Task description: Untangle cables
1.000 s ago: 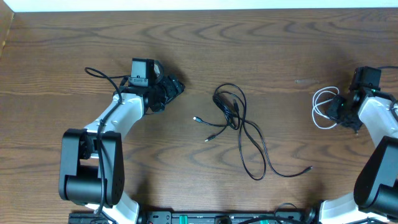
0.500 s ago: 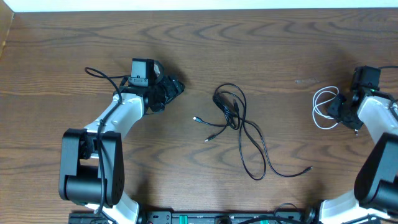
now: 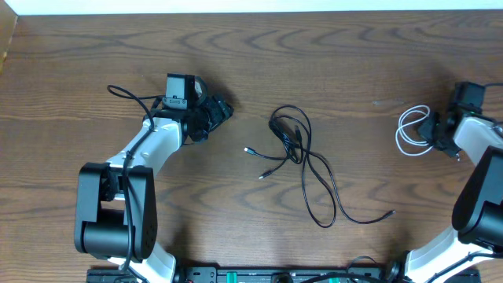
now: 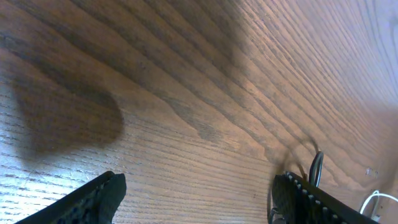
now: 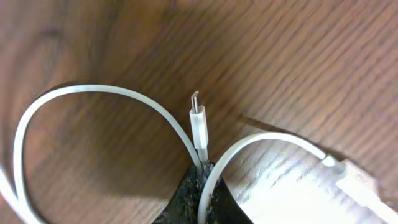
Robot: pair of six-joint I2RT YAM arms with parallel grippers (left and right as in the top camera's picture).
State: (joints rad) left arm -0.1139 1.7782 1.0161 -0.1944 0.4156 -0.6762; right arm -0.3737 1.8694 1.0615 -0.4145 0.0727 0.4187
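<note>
Two cables lie well apart: the right gripper (image 3: 434, 135) is clenched on the white cable (image 3: 402, 134) at the far right, while the black cable (image 3: 289, 141) sprawls mid-table, trailing toward the robot (nearer the left gripper (image 3: 222, 111), which gapes empty).

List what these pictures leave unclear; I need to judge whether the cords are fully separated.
- Overhead: crossings in the long thin black cord are too small to tell knot from overlap.
- Overhead: how the right pincer holds the thin white cord is lost against its dark body.
- Right wrist: the white cord's loop runs off the left and bottom edges.
- Left wrist: the black cord is partly hidden by the finger at the lower right.
</note>
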